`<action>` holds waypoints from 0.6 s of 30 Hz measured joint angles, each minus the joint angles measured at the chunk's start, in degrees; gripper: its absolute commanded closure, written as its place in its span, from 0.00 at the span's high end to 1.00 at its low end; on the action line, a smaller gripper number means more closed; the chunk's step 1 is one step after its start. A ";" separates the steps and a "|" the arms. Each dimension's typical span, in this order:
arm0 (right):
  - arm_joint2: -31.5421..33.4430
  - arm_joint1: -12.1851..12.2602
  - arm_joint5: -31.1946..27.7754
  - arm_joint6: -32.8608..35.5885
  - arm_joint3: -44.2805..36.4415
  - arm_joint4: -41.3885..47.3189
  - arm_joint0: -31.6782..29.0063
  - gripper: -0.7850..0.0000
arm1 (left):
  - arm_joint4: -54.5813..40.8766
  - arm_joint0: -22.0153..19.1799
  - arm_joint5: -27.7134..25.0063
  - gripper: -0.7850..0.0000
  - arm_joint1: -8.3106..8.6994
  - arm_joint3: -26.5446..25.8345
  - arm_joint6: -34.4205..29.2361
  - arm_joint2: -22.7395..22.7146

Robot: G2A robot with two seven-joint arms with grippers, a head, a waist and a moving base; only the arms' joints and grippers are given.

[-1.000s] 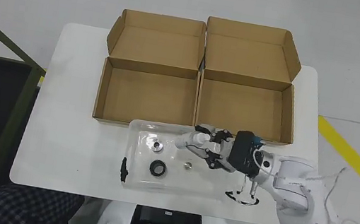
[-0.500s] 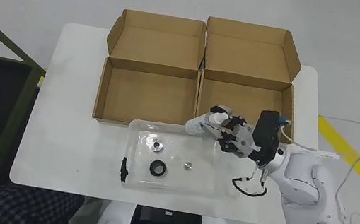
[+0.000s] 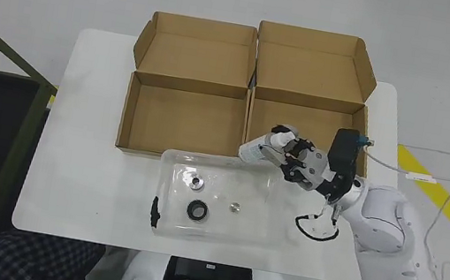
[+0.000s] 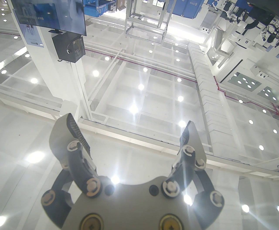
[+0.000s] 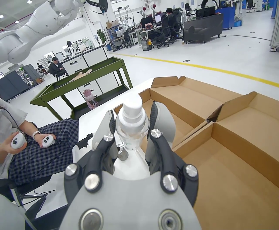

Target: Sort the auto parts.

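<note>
1. Top view: the right hand (image 3: 284,153) is out over the white worktop (image 3: 94,118). It is closed around a small bottle (image 3: 256,152) with a white cap. The bottle lies sideways and sticks out past the fingertips.
2. Top view: the held bottle is above the near corner of the right cardboard box (image 3: 302,135), which is open. Farther out past the bottle's tip is the left cardboard box (image 3: 183,120), also open and touching the right one.
3. Top view: a clear tray (image 3: 260,226) sits just beside the hand, on the robot's side of it. It holds a black ring (image 3: 198,212), a round metal part (image 3: 195,180) and a small metal piece (image 3: 235,205). All three are apart from the hand.
4. Left wrist view: the left hand (image 4: 129,120) points up at a ceiling with lights. Its two fingers are spread wide, with nothing between them.
5. Right wrist view: the right hand's fingers press on either side of the bottle's clear body, and the white cap rises past the fingertips. A small metal cylinder (image 5: 122,153) shows below the bottle, between the fingers. The open cardboard boxes lie just beside the hand.
</note>
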 measured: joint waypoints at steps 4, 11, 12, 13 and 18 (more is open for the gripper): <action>0.08 0.00 1.92 -0.72 -0.79 -2.63 0.21 0.00 | 0.00 0.00 0.00 1.00 0.00 0.00 0.00 0.00; -0.26 -0.09 7.44 -1.44 -1.52 -9.84 0.81 0.00 | 0.00 0.00 0.00 1.00 0.00 0.00 0.00 0.00; -0.38 -0.11 7.99 -1.46 -1.33 -10.52 1.01 0.00 | 0.00 0.00 0.00 1.00 0.00 0.00 0.00 0.00; -0.52 -0.13 8.52 -1.46 -1.08 -11.19 1.26 0.00 | 0.00 0.00 0.00 1.00 0.00 0.00 0.00 0.00; -1.65 -0.34 11.11 -1.66 1.52 -14.58 3.39 0.00 | 0.00 0.00 0.00 1.00 0.00 0.00 0.00 0.00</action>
